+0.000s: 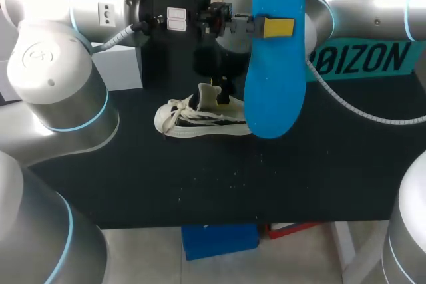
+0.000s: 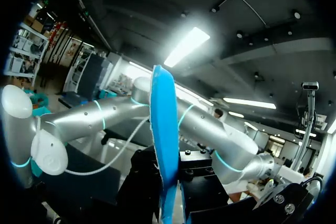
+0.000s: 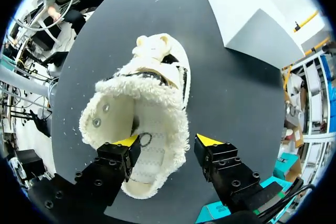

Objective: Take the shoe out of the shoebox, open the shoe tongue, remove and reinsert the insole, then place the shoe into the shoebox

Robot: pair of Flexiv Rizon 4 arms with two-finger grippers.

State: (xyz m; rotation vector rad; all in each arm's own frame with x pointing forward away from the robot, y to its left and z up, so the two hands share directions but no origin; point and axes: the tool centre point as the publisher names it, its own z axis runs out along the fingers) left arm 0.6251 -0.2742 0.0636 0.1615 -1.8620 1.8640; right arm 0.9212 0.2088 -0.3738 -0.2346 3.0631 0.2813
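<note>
Our left pincer (image 1: 266, 26) clamps the blue insole (image 1: 276, 91) upright, high over the table (image 1: 299, 177). Its wrist view shows only the insole's thin edge rising between its fingers (yellow tips out of sight there). From the head view the insole hides the heel of the shoe (image 1: 200, 119). Our right pincer (image 3: 168, 141) gapes wide just above the shoe, one tip over its opening, the other beside the heel. The shoe is white and fleece-lined, with its tongue open. A grey box (image 3: 262, 35) sits well ahead.
</note>
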